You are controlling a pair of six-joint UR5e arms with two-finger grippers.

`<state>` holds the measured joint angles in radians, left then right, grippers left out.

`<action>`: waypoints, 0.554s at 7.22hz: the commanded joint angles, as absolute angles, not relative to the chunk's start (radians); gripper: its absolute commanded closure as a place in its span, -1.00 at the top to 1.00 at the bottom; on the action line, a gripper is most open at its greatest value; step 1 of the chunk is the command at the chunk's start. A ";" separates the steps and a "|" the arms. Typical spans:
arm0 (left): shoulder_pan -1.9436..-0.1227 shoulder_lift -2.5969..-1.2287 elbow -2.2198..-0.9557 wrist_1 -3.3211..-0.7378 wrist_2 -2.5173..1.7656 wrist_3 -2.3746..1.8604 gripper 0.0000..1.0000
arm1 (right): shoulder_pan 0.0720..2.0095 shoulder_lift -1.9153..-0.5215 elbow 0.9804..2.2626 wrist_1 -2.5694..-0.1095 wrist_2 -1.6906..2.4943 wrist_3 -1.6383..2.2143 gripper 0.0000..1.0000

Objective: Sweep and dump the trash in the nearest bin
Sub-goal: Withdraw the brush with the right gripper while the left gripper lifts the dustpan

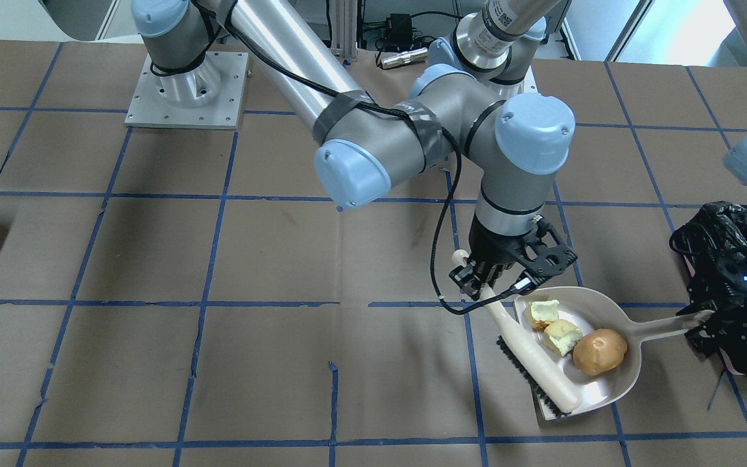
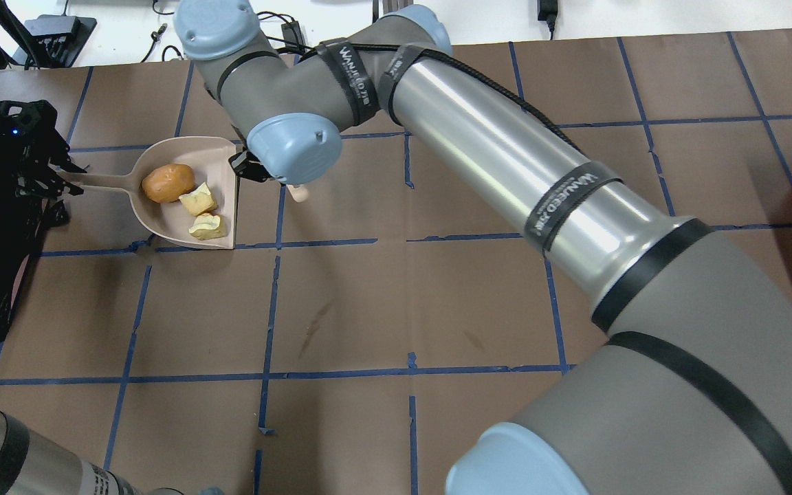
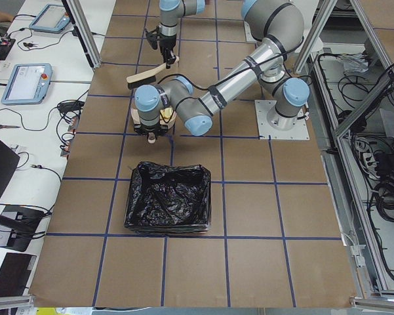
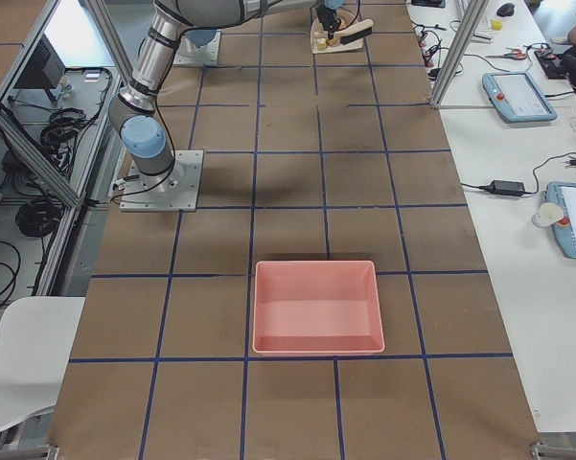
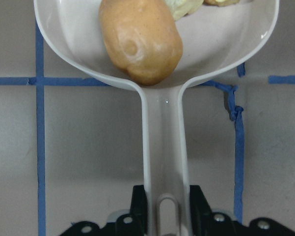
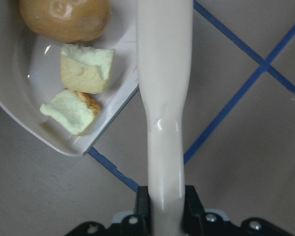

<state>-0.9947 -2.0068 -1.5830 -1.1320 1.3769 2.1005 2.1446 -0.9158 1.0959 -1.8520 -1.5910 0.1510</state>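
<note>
The trash lies in a beige dustpan [image 1: 607, 383]: a brown bun [image 1: 599, 351] and two pale yellow chunks [image 1: 544, 313] [image 1: 563, 336]. The pan rests on the table beside the black-bagged bin [image 1: 736, 259]. My left gripper [image 5: 163, 206] is shut on the dustpan handle [image 5: 163, 147], right next to the bin. My right gripper [image 6: 164, 209] is shut on the cream brush handle [image 6: 164, 73]. The brush [image 1: 535, 363] is held in the air by the pan's open mouth, bristles off the table. In the overhead view the pan [image 2: 183, 155] holds the bun [image 2: 166, 183], and the right wrist hides the gripper.
A pink tray with no bag [image 4: 316, 307] sits far off toward the robot's right end of the table. The right arm [image 2: 506, 158] reaches across the table into the left half. Blue tape lines grid the brown table [image 1: 218, 363].
</note>
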 commanded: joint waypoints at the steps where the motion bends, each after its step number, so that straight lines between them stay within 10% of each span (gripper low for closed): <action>1: -0.988 -1.990 -1.597 -1.135 1.348 2.070 -0.83 | 2.121 -1.070 1.364 -1.912 -1.600 0.390 -0.97; 4: -0.936 -1.939 -1.569 -1.227 1.309 2.014 -0.83 | 2.138 -1.330 1.689 -1.908 -1.608 0.578 -0.98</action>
